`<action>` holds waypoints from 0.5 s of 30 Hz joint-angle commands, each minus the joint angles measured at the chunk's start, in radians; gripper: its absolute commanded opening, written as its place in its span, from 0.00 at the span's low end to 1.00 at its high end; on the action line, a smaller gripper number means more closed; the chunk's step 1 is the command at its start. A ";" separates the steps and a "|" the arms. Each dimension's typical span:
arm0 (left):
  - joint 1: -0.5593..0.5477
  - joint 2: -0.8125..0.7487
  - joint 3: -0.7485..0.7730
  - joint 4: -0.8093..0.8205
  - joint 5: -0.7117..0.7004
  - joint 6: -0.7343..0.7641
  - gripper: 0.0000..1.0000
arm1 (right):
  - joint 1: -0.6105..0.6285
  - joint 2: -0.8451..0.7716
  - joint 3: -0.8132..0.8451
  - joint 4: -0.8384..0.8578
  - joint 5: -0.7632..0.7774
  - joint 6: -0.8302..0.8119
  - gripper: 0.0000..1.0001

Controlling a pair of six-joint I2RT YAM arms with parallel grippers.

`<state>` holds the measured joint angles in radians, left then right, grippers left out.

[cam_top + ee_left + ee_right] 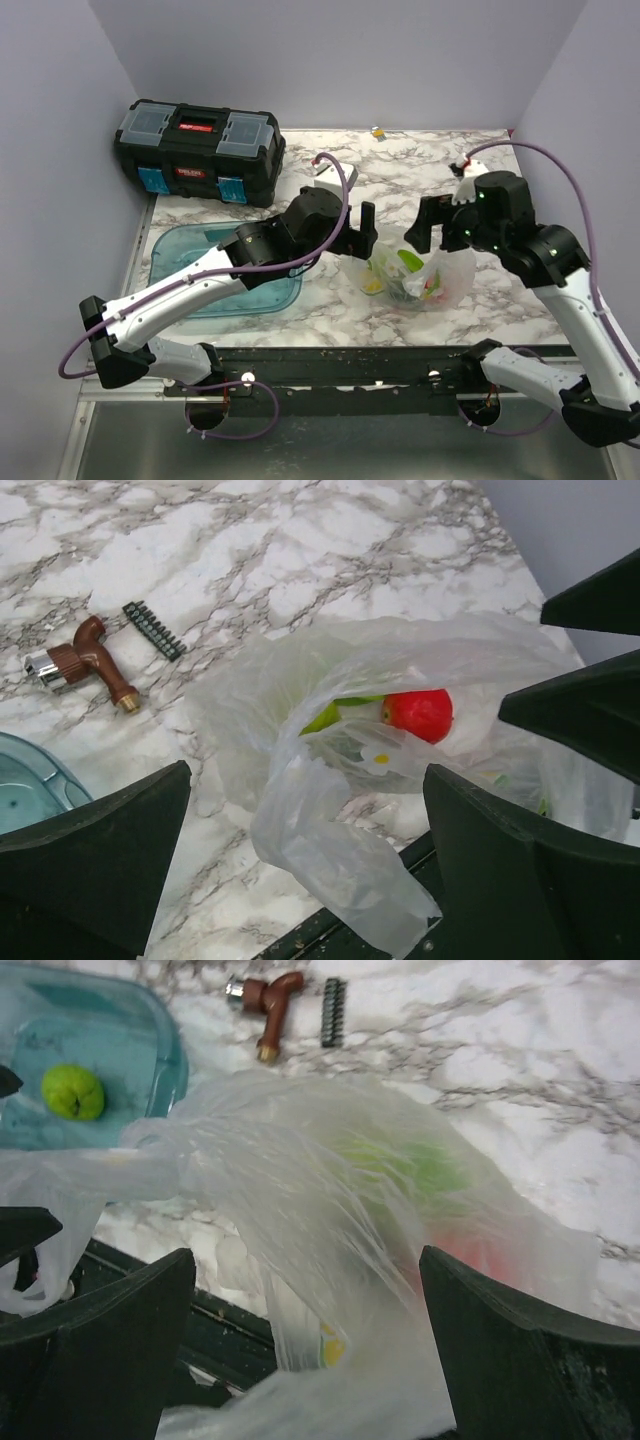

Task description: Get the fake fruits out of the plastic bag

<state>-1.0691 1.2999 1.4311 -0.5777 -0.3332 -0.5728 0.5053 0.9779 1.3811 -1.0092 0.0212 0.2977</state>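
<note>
The clear plastic bag lies crumpled near the table's front edge, between my two grippers. In the left wrist view the bag is open toward me, with the red round fruit and a yellow-green fruit inside. In the right wrist view the bag shows a green fruit and a red blur through the plastic. My left gripper is open over a loose flap of the bag. My right gripper is open, well above the bag.
A blue translucent tray sits left of the bag and holds a lime-green ball. A black toolbox stands at the back left. A brown tap and a bit strip lie behind the bag.
</note>
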 commanded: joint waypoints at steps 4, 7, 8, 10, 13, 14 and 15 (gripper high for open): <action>-0.005 -0.018 -0.095 -0.027 0.065 0.085 0.95 | -0.001 0.041 -0.126 0.118 -0.117 -0.092 0.96; -0.004 -0.031 -0.139 0.003 0.102 0.112 0.80 | -0.001 0.064 -0.152 0.091 0.042 -0.104 0.90; -0.005 -0.032 -0.146 0.007 0.106 0.121 0.70 | -0.001 0.069 -0.152 0.081 0.102 -0.095 0.84; -0.002 -0.026 -0.150 -0.001 0.105 0.150 0.54 | 0.000 0.071 -0.151 0.077 0.172 -0.074 0.74; 0.018 0.001 -0.139 -0.017 0.094 0.195 0.28 | -0.001 0.043 -0.140 0.108 0.192 -0.055 0.50; 0.035 0.011 -0.125 -0.030 0.090 0.208 0.19 | -0.001 0.029 -0.138 0.126 0.190 -0.048 0.37; 0.048 0.024 -0.110 -0.037 0.086 0.221 0.13 | -0.001 0.020 -0.136 0.140 0.191 -0.044 0.27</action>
<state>-1.0611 1.2964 1.2812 -0.5934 -0.2550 -0.4294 0.5053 1.0431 1.2366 -0.9318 0.1242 0.2352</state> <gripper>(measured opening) 0.312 0.429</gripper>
